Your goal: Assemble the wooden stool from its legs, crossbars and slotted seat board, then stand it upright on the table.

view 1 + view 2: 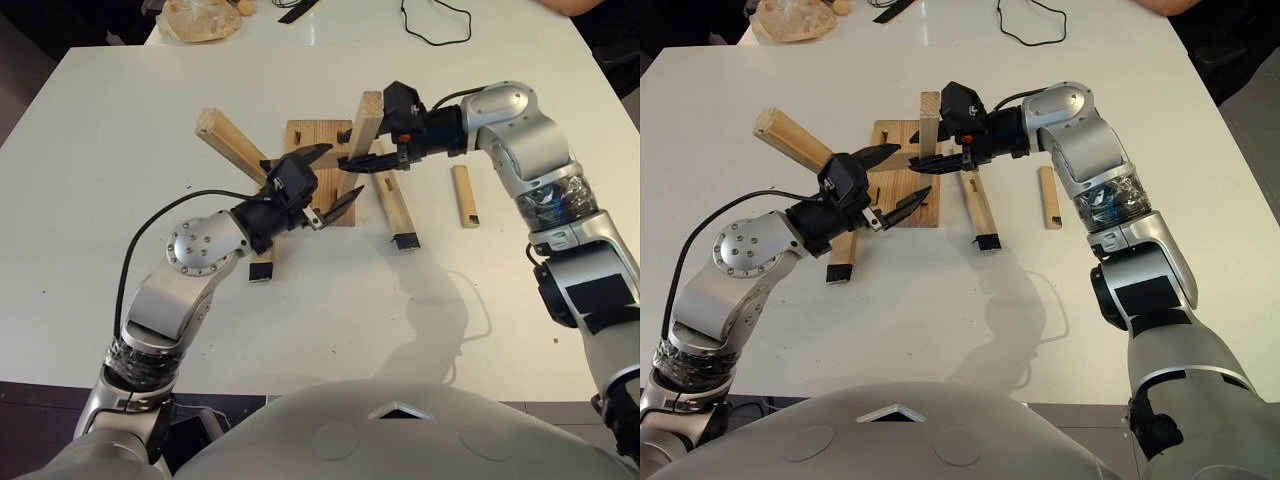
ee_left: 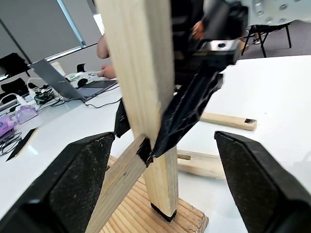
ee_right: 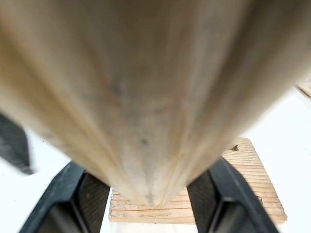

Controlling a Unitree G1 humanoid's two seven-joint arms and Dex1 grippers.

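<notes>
Nearest, the left hand (image 1: 343, 170) hovers with its fingers apart on either side of an upright leg (image 1: 366, 112). That leg stands in the board (image 1: 303, 135), mid-bench (image 1: 120, 120), with the right hand (image 1: 358, 160) clamped on it. A loose leg (image 1: 397, 208) and a crossbar (image 1: 465, 195) lie to the right.

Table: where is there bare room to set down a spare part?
Free: the near strip of table in front of the seat board, and the left side beyond the tilted leg. Crowded from the board to the crossbar.
</notes>
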